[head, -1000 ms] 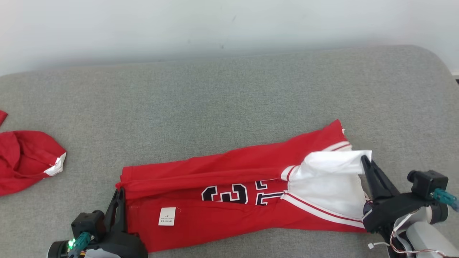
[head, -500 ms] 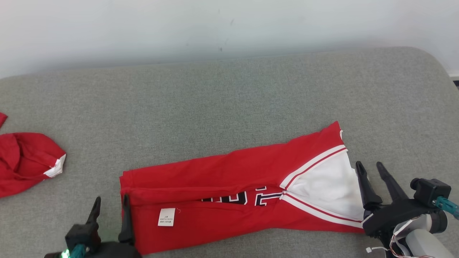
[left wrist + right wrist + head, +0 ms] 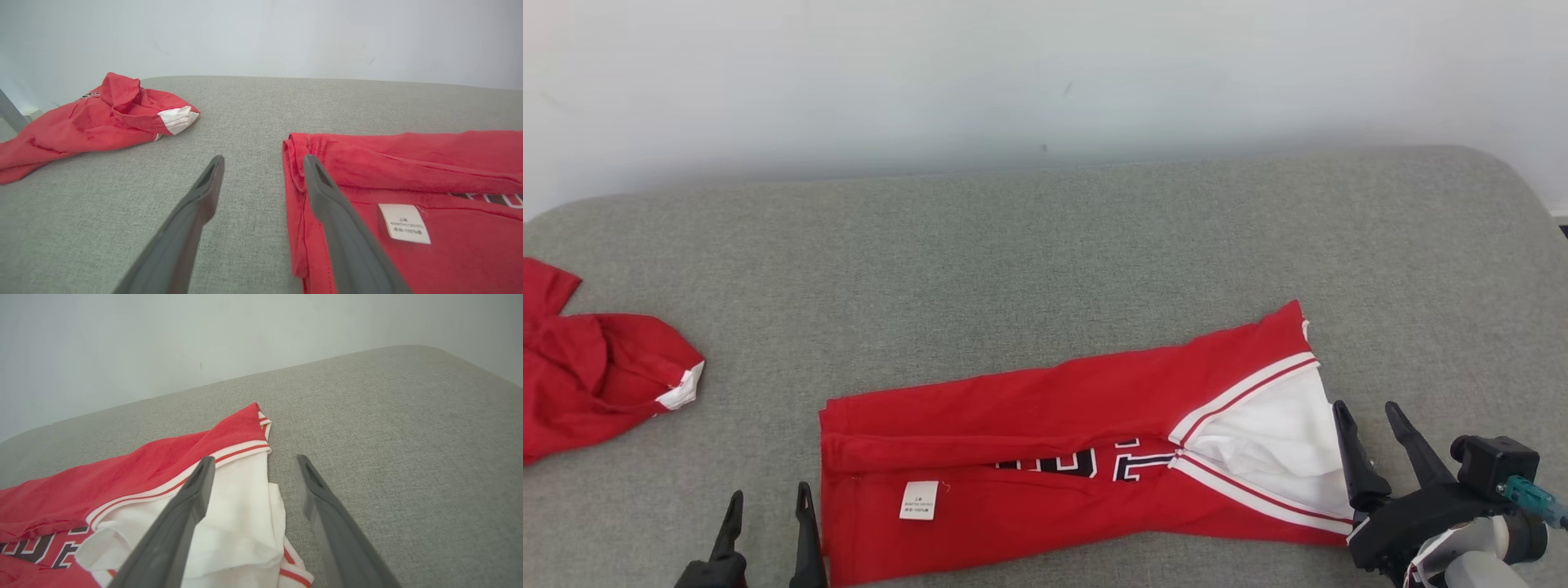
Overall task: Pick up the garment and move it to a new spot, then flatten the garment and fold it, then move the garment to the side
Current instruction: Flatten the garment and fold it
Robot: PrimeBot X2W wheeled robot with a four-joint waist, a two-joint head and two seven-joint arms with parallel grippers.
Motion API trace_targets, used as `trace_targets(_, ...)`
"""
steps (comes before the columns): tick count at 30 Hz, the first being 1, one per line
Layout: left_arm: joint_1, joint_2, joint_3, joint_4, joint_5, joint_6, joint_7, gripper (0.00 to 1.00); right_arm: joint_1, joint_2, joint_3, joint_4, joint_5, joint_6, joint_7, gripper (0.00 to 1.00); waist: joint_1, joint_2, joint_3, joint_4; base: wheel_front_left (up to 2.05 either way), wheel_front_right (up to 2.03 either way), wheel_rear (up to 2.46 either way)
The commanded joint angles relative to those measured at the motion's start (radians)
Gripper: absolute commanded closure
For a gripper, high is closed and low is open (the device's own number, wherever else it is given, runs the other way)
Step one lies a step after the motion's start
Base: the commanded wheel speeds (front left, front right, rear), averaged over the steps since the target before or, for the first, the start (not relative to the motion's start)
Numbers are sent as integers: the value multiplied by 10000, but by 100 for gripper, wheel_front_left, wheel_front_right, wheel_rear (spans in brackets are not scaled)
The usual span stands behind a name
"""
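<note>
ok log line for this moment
red and white jersey garment: folded lengthwise, flat on grey cushion | left gripper: open, beside label end | right gripper: open, at white end

Head above, wrists low beside garment (image 3: 1045, 408)

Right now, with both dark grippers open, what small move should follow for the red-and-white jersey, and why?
Probably close the right gripper on the white end of the red-and-white jersey: open jaws stand at that end; the long strip needs folding across.
</note>
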Motion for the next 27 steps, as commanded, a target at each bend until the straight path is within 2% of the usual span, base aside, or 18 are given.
trace_targets(1,166,-12,-36,-108,7,53,-32,0,133,87,-54,76,-98,-28,-10,0,1,0,-69,94,0,0,0)
trace_targets(16,-20,-14,-507,-576,-175,153,-32,0,-458,458,-360,965,-849,-28,280,0,1,0,570,524,0,0,0)
trace_targets(22,-206,-14,-534,-682,-246,190,-32,0,-822,474,-457,1600,-669,-26,897,0,1,0,876,788,0,0,0)
trace_targets(27,-227,-15,-511,-626,-349,145,-32,0,-748,791,-32,1676,-165,-3,1490,0,1,0,957,844,0,0,0)
